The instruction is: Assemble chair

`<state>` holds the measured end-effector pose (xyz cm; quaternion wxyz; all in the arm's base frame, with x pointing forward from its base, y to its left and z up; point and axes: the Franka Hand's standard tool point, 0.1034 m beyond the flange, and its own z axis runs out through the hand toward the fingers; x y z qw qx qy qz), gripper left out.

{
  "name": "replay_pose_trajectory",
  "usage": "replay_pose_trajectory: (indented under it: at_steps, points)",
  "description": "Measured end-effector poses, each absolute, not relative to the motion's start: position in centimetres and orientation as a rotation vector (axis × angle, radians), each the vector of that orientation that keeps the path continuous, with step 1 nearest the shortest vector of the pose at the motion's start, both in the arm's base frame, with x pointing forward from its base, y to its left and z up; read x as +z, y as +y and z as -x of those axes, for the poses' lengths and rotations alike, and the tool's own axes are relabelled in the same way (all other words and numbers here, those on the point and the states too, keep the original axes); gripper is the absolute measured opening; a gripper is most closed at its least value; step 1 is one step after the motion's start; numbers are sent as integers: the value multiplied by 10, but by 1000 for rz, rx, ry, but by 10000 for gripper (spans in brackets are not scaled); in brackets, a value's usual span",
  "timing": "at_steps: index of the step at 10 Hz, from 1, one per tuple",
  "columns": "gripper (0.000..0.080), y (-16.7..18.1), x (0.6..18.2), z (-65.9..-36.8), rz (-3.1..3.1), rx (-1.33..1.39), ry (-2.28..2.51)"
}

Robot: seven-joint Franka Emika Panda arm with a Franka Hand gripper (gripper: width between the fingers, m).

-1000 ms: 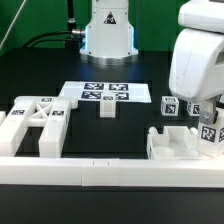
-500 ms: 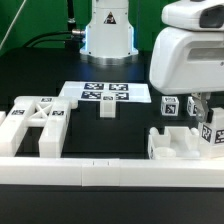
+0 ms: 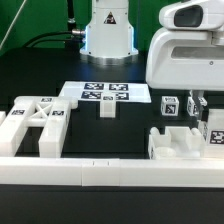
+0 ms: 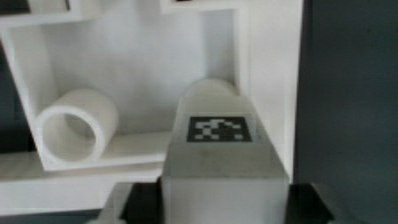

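Note:
My gripper [image 3: 207, 112] hangs at the exterior view's right, shut on a white tagged chair piece [image 3: 214, 130] standing in the notched block's near right corner. In the wrist view the held piece [image 4: 219, 120] runs out between my dark fingers [image 4: 135, 203], its tag facing the camera, in the block's recess [image 4: 107, 60] with a round socket [image 4: 71, 125]. An X-braced frame [image 3: 35, 125] lies at the exterior view's left. Two small tagged cubes [image 3: 108, 108] [image 3: 169, 106] sit mid-table.
The marker board [image 3: 105, 92] lies flat behind the cubes. A long plain white rail [image 3: 100, 173] runs along the front edge. The robot base [image 3: 108, 35] stands at the back with cables beside it.
The arm's white body has turned. The held piece stays in the notched block, turning in place. The grip is unchanged.

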<state>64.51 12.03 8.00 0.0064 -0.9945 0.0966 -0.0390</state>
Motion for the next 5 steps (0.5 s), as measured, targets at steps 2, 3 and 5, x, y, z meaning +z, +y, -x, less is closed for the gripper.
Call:
replay_pose_trajectory:
  at_steps: [2, 3, 5]
  points:
    - [289, 120, 79, -645, 3026, -140, 649]
    - [289, 120, 79, -645, 2962, -136, 826]
    - [289, 120, 78, -644, 2805, -121, 1171]
